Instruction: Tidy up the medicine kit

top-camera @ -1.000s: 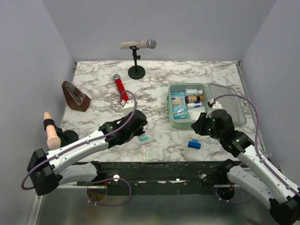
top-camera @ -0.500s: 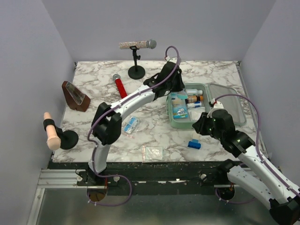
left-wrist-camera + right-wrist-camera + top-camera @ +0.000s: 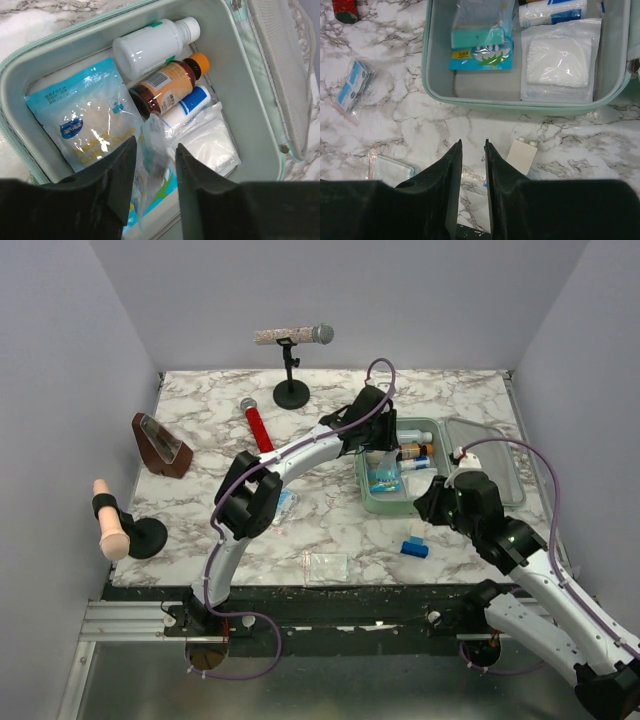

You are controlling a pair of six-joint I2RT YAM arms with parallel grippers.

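The mint-green medicine kit (image 3: 390,508) lies open at the right of the table, with its lid (image 3: 490,455) folded out to the right. My left gripper (image 3: 380,443) hangs over its left half. In the left wrist view its jaws (image 3: 156,145) stand apart, with a clear packet (image 3: 152,150) loose between them, close to the left finger. The kit (image 3: 240,100) holds a blue pouch (image 3: 85,125), a white bottle (image 3: 155,45), a brown bottle (image 3: 170,85), a tube (image 3: 187,105) and a gauze packet (image 3: 207,145). My right gripper (image 3: 428,508) hovers just in front of the kit, narrowly open and empty (image 3: 473,144).
A small white-and-blue box (image 3: 415,545) lies in front of the kit. A clear packet (image 3: 325,565) lies at the front edge and a blue-printed packet (image 3: 283,505) left of the kit. A red microphone (image 3: 256,425), a microphone stand (image 3: 291,390) and a brown wedge (image 3: 160,445) stand further back and left.
My left arm has swung from the front of the table to over the kit, carrying the teal packet off the table. The packet now hangs down into the kit. The right arm barely moved.
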